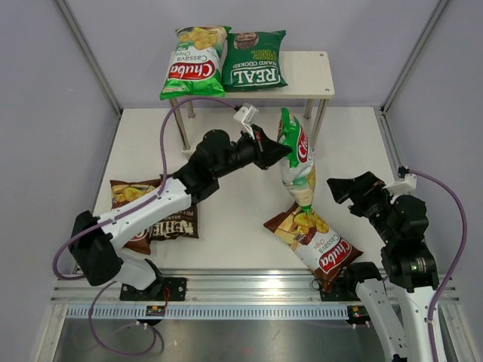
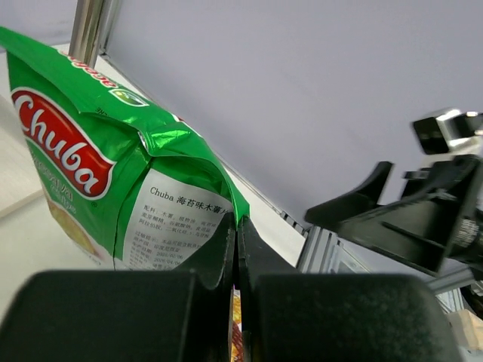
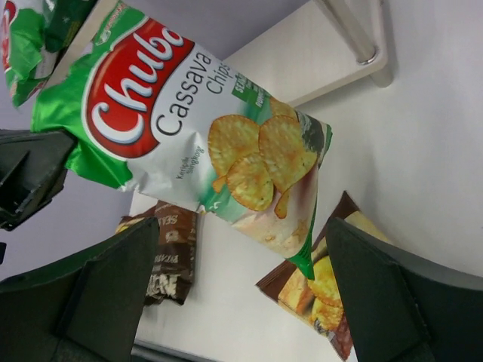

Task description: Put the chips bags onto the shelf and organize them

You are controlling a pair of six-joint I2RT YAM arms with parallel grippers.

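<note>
My left gripper (image 1: 281,148) is shut on the top edge of a light-green Chuba bag (image 1: 296,160), which hangs in the air in front of the shelf (image 1: 306,75); it shows in the left wrist view (image 2: 90,173) and the right wrist view (image 3: 204,143). Another light-green Chuba bag (image 1: 193,62) and the dark-green REAL bag (image 1: 254,60) lie on the shelf's top board. A brown Chuba bag (image 1: 313,240) lies on the table under the hanging bag. The dark-brown Kettle bag (image 1: 175,224) and another brown bag (image 1: 128,193) lie left, partly under my left arm. My right gripper (image 1: 349,188) is open and empty.
The shelf's metal legs (image 1: 319,124) stand on the white table just behind the hanging bag. Grey walls and aluminium frame posts (image 1: 87,53) enclose the table. A metal rail (image 1: 241,311) runs along the near edge.
</note>
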